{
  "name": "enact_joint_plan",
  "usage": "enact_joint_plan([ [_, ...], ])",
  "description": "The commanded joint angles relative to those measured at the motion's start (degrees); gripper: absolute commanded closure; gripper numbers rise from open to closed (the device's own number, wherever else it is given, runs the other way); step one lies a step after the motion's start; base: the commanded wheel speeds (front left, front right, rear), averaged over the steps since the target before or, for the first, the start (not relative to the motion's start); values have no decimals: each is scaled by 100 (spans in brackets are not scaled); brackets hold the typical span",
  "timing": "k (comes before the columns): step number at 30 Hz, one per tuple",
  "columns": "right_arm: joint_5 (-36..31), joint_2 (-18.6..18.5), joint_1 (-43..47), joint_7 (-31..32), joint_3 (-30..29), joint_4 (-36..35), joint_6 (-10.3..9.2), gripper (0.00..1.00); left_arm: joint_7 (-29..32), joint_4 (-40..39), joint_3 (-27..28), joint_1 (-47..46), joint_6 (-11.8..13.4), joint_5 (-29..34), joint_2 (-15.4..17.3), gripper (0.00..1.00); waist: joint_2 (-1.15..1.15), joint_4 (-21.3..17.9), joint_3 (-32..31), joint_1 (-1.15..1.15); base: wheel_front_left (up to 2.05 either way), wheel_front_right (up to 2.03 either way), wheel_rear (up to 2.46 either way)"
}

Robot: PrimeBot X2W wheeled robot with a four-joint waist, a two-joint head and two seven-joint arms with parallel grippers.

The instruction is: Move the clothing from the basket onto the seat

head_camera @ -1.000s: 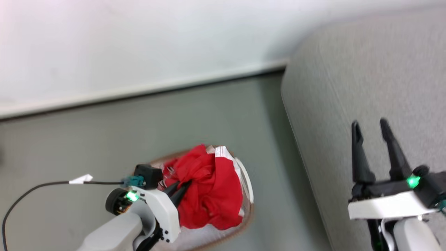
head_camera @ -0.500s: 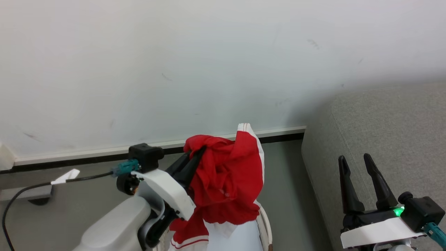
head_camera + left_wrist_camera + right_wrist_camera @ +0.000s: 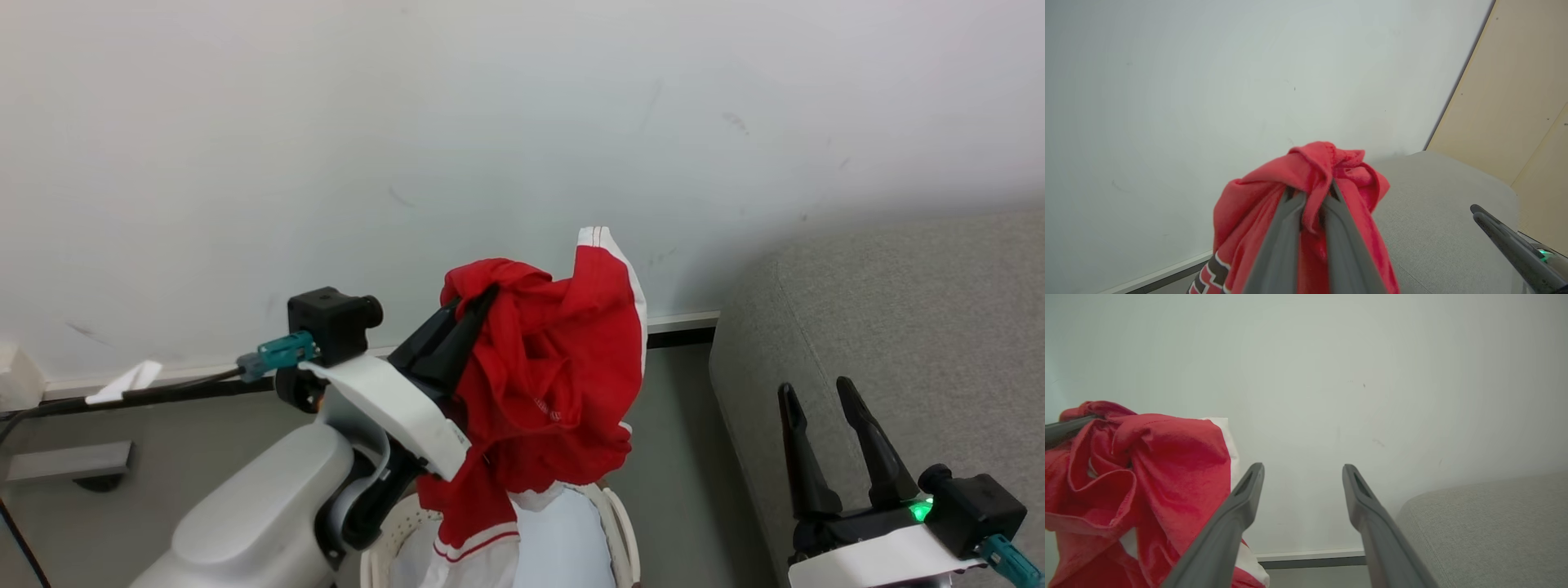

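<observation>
moved: jersey [image 3: 555, 367] lay bunched in the basket [image 3: 627, 523] a second ago; now it is lifted above it. Head camera has tilted up too, so more wall [image 3: 326, 122] shows.
left gripper [image 3: 473, 298]: jaws clenched on a top fold of the jersey, raised in front of the wall.
jersey: hangs bunched from those jaws, with one white-edged sleeve end sticking up. Striped hem dangles over the basket's mouth, contact unclear. Left of the sofa [image 3: 898, 310], apart from it.
basket: on the floor [image 3: 694, 457] under the jersey, pale lining [image 3: 563, 547] showing.
sofa: at right, against the wall.
right gripper [image 3: 815, 385]: jaws released, holding nothing, over the sofa's near edge.
</observation>
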Motion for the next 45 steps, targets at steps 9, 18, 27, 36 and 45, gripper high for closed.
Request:
enact_joint_plan([
  [9, 341, -285, -123, 5, 559, -95, -12, 0, -27, -182, 43, 56, 92, -33, 86, 100, 0, -14, 71, 1, 0, 0, 0],
  [18, 795, -623, -672, 5, 1963, -38, -12, 0, 39, -160, -58, -25, 47, -5, -7, 100, 0, 113, 105, 1, 0, 0, 0],
  [27, 1059, -654, -1724, 4, 3261, 1277, -12, 0, 104, -74, -285, -111, -61, 46, -313, 100, 0, 479, 88, 1, 0, 0, 0],
  [36, 1453, -366, -2368, 5, 3863, 2591, -12, 0, 274, 7, -688, -222, -220, 202, -728, 100, 0, 1075, -37, 1, 0, 0, 0],
  [45, 2094, -442, -2801, 4, 4571, 2925, -12, 1, 435, 185, -1056, -207, -405, 199, -1137, 100, 0, 1592, -219, 1, 0, 0, 0],
])
